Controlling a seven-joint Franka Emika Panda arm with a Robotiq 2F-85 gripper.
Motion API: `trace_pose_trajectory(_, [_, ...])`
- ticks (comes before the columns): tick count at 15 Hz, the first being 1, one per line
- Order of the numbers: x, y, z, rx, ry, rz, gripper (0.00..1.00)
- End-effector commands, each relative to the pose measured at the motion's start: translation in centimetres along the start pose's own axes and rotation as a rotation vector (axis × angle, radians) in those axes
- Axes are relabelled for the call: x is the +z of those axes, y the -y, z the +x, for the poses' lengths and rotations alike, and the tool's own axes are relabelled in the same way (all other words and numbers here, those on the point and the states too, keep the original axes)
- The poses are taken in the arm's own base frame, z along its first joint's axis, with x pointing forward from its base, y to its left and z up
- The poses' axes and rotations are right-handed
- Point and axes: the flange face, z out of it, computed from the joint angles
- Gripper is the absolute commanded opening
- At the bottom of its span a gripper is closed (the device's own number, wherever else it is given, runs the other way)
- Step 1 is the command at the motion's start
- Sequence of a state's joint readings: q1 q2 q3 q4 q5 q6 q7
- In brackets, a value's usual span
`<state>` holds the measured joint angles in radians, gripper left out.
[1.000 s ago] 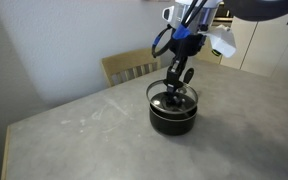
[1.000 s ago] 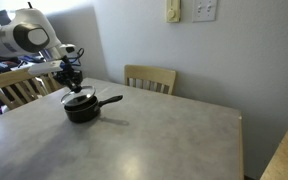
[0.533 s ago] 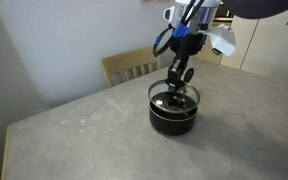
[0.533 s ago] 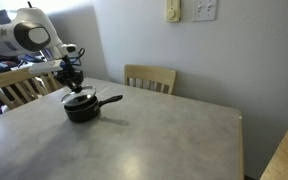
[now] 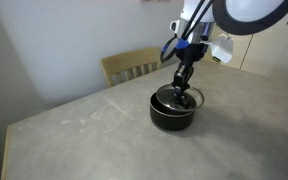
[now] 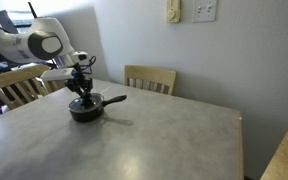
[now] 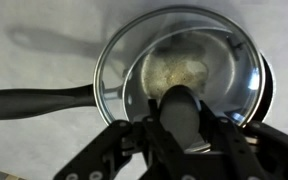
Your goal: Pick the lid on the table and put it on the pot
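A round clear glass lid (image 7: 174,55) with a metal rim lay across the mouth of a small, shallow black pot (image 5: 172,118). The pot stood upright on a light grey, stone-look table (image 6: 159,135), and its long straight handle stuck out level to one side.

A light wooden chair with a slatted back (image 5: 132,64) stands against a plain pale wall (image 5: 54,40) in an exterior view, with pale panelled cabinet doors (image 5: 276,45) off to the side. In an exterior view a similar light wooden chair (image 6: 150,77) stands before a grey-white wall (image 6: 184,55). High on that wall sit a small cream wall plate (image 6: 172,11) and a white switch plate (image 6: 205,10) just beside it. Another slatted wooden chair (image 6: 14,86) stands at the frame's edge.
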<state>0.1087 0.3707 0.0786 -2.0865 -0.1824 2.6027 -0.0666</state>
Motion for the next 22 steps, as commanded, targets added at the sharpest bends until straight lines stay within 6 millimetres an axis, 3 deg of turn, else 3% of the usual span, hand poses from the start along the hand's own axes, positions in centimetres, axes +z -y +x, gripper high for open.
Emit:
trace_pose_trajectory(1, [3.0,-0.7,-0.2,0.004,0.004,0.029,0.15])
trace_pose_trajectory(6, [2.1,-0.8,0.2,0.0,-0.003,0.022,0.15])
trace_pose_trajectory(8, [1.7,-1.9,-0.1,0.011,-0.016,0.017,0.15])
trace_pose_trajectory(22, [1.4,-4.3,-0.2,-0.077,-0.012,0.007,0.15])
